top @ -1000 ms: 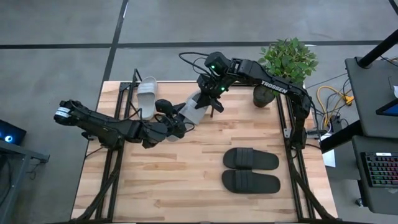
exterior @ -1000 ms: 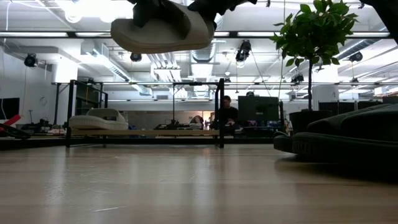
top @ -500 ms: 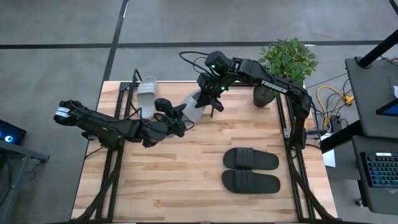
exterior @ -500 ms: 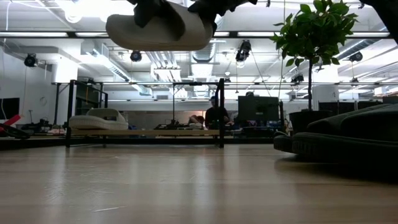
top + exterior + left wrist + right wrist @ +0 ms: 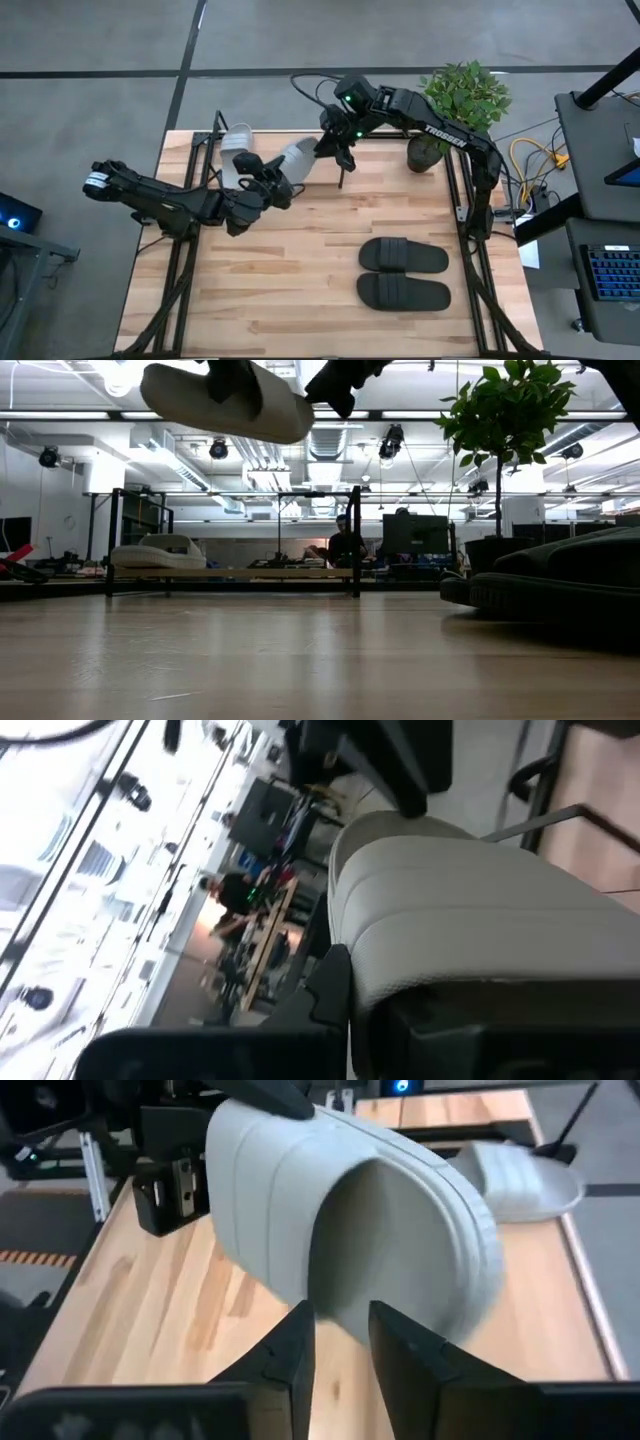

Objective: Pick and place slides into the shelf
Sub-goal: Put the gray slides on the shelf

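Observation:
A light grey slide [image 5: 293, 160] hangs in the air over the table's far left part, held by my left gripper [image 5: 268, 178]. It also shows in the low view [image 5: 225, 402]. My right gripper [image 5: 338, 150] stands just off the slide's right end, a little open and empty. The slide's rounded end [image 5: 400, 1250] is just beyond its fingertips. The second grey slide [image 5: 237, 148] lies sole down on the shelf's wood board [image 5: 230, 572]. The black pair [image 5: 403, 273] lies soles down at the table's near right. My left gripper is shut on the grey slide at its near-left end, by the wide strap [image 5: 470, 910]. The fingers come slanting from the table's left. The slide is lifted clear and tilted, its left end higher in the low view. The contact itself is hidden by the slide.
The shelf's thin black uprights [image 5: 355, 540] stand along the far edge. A potted plant [image 5: 455, 105] stands at the far right corner. Bare wood [image 5: 280, 270] lies at the table's middle and near left. A person [image 5: 345, 545] sits in the room behind.
My left gripper has carried the grey slide toward the table's left and far edge, closer to the shelf, and a little up. The slide has tipped, its left end rising. My right gripper, which had the slide's right end, has let go and now stands apart.

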Robot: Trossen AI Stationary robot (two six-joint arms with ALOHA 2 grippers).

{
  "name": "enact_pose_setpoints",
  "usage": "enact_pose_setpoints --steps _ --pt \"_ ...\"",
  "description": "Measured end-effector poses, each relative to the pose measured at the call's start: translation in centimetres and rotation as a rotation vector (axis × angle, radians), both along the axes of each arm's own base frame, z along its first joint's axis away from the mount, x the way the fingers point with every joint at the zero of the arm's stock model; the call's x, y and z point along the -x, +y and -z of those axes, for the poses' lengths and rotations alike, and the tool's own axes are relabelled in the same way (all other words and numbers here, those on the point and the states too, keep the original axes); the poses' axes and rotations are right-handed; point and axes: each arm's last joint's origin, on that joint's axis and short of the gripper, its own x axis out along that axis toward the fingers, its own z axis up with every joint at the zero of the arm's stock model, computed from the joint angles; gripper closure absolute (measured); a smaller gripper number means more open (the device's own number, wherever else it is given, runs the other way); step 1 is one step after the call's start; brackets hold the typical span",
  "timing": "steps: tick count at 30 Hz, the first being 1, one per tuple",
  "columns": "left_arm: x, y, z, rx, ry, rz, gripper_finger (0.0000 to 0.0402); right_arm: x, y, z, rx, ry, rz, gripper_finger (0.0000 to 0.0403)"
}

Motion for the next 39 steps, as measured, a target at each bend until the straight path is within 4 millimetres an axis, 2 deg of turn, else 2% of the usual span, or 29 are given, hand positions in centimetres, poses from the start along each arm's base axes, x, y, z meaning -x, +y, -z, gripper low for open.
enact_pose_setpoints --steps 3,10,15,19,23,27,33,39 --pt "0.4 0.1 -0.2 0.003 -0.037 -0.055 0.0401 0.4 -0.2 -1.0 0.014 -0.029 0.008 0.031" --pt "2.4 0.6 -1.5 0.11 -0.307 -0.092 0.0401 2.0 0.4 -2.8 0.083 -0.055 -0.029 0.0319" --pt "4.0 1.3 -1.1 0.158 -0.419 -0.104 0.0401 3.0 1.6 -3.6 0.157 -0.086 -0.098 0.0325" --pt "5.4 2.0 -0.3 0.208 -0.545 -0.128 0.0401 3.0 2.6 -3.5 0.202 -0.105 -0.156 0.0324" --pt "6.2 2.6 0.8 0.254 -0.657 -0.132 0.0402 2.6 3.2 -2.7 0.235 -0.108 -0.199 0.0324" --pt "6.3 3.1 2.0 0.3 -0.786 -0.087 0.0402 1.9 3.0 -1.4 0.245 -0.101 -0.189 0.0326" --pt "6.6 4.8 4.3 0.248 -0.925 -0.139 0.0402 1.3 2.2 1.2 0.306 -0.09 -0.103 0.0327" --pt "7.4 6.7 5.9 0.203 -1.119 -0.035 0.0402 1.7 2.3 3.1 0.425 -0.2 -0.055 0.0331"
